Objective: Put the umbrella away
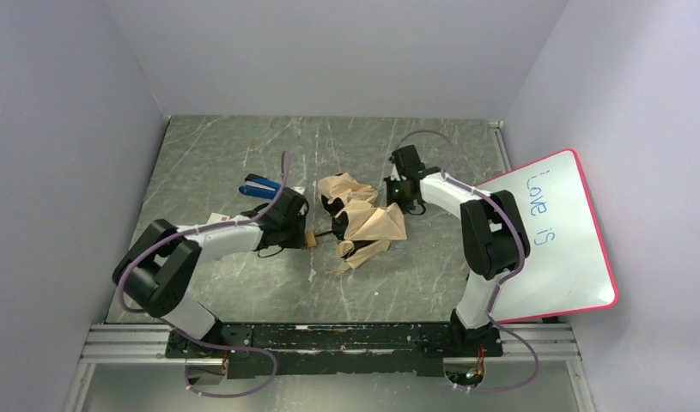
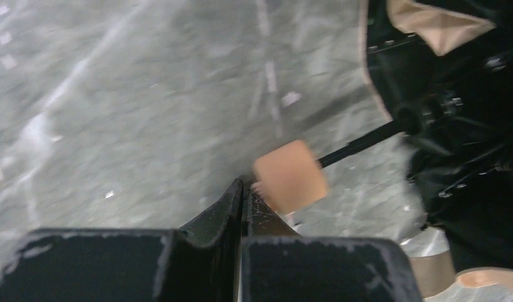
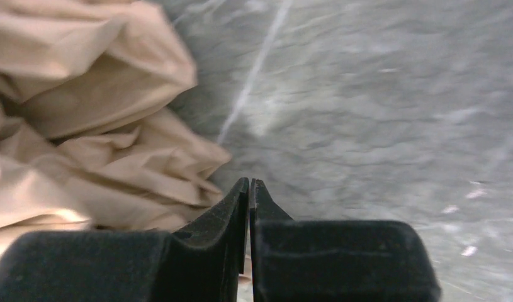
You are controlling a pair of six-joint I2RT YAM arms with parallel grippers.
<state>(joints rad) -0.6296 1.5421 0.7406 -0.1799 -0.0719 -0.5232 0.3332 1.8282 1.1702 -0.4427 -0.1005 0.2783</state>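
Starting with the left gripper, its jaws are clenched on nothing, and the tan handle of the umbrella sits just ahead and right of its tips. The crumpled canopy lies on the table, ahead and left of the right gripper, also clenched.

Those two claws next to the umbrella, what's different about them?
The left gripper has its tips right beside the tan wooden handle; the right gripper has its tips beside the crumpled beige canopy. Seen from above, the left gripper is left of the umbrella, while the right gripper is at its far right side. Both are shut.
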